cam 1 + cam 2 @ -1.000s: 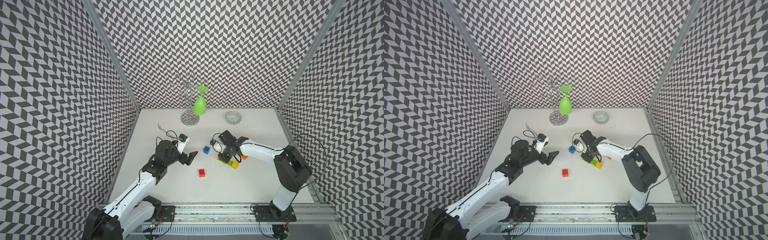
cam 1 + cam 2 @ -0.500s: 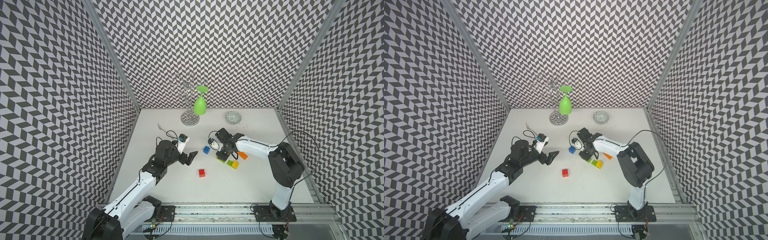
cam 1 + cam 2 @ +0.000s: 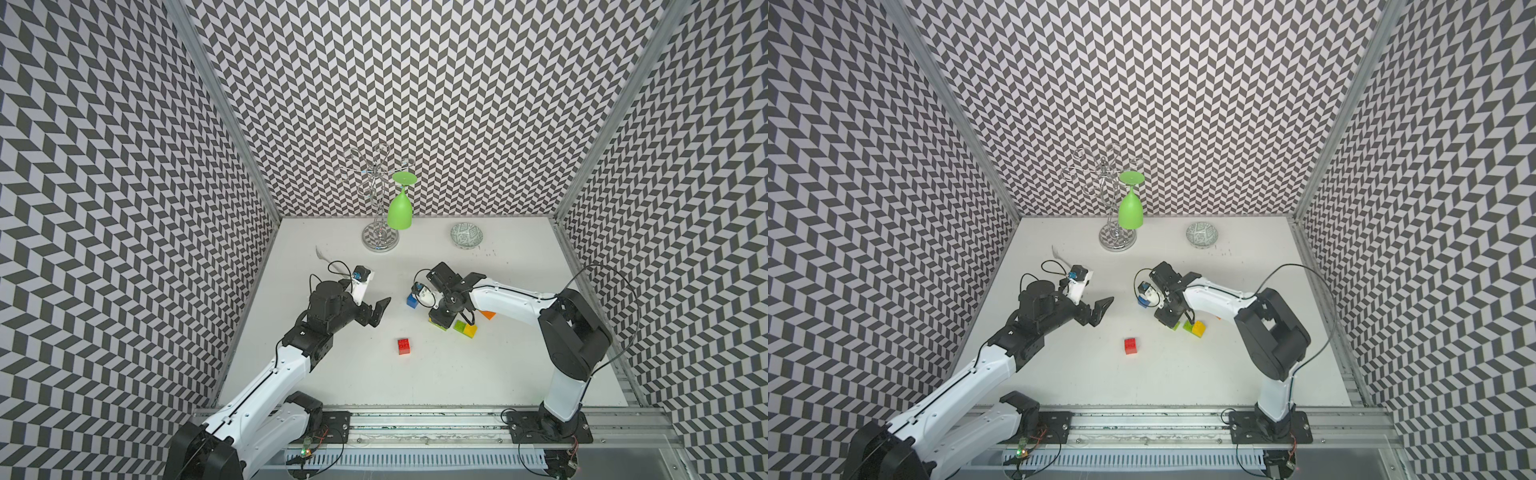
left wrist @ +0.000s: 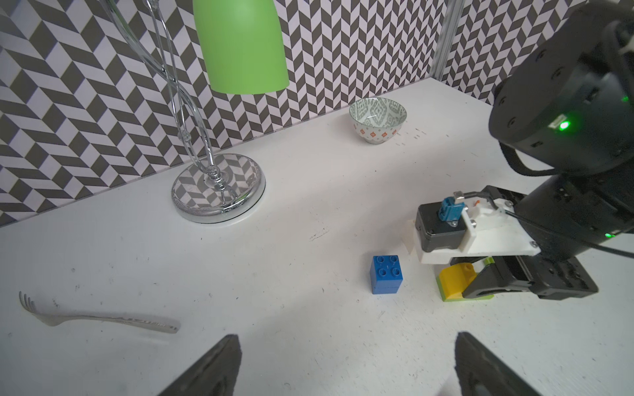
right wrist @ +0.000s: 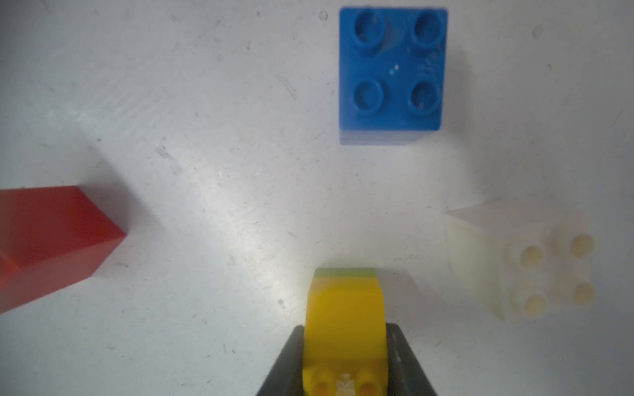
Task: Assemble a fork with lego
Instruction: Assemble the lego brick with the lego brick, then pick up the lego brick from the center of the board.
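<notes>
In the right wrist view, the red brick (image 5: 51,240) and the yellow brick (image 5: 344,308) gripped by the right end effector (image 5: 345,331) are cut off by the picture's edge, and the white brick (image 5: 521,260) is blurred. In a top view, the orange brick (image 3: 488,315) is partly hidden by the right arm (image 3: 507,297).

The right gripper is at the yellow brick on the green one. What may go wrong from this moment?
The right gripper is shut on the yellow brick, which sits on a lime green brick; lifting before release might pull the joint apart. The blue brick and white brick lie loose close by; a sideways move may knock them away.
</notes>
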Motion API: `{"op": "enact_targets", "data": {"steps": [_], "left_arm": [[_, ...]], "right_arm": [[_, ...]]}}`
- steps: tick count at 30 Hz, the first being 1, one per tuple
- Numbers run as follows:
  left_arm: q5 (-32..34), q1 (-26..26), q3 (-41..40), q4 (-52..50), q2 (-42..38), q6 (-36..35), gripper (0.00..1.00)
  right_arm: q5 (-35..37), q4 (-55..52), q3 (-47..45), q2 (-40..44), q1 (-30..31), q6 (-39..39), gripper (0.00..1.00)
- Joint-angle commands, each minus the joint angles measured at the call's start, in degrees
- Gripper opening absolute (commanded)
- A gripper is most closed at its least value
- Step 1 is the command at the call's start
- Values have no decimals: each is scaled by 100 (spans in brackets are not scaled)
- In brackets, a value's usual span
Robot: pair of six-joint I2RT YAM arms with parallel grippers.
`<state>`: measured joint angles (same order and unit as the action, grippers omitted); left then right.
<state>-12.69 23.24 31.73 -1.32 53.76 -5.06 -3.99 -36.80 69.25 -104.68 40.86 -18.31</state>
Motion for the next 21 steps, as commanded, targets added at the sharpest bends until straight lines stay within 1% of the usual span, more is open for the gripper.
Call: {"op": "enact_targets", "data": {"steps": [1, 7, 12, 17, 21], "left_arm": [[114, 12, 48, 61, -85, 38, 98], [188, -3, 100, 69, -148, 136, 99], [307, -132, 113, 157, -260, 300, 99], [625, -406, 215, 159, -260, 541, 99], [620, -740, 290, 185, -204, 788, 99]], "right_arm": [[15, -15, 6, 85, 64, 143, 41], [-82, 144, 170, 387, 69, 270, 55], [-181, 207, 546, 350, 95, 319, 68], [-186, 208, 1091, -37, 150, 367, 69], [-194, 193, 1522, -439, 174, 326, 69]]}}
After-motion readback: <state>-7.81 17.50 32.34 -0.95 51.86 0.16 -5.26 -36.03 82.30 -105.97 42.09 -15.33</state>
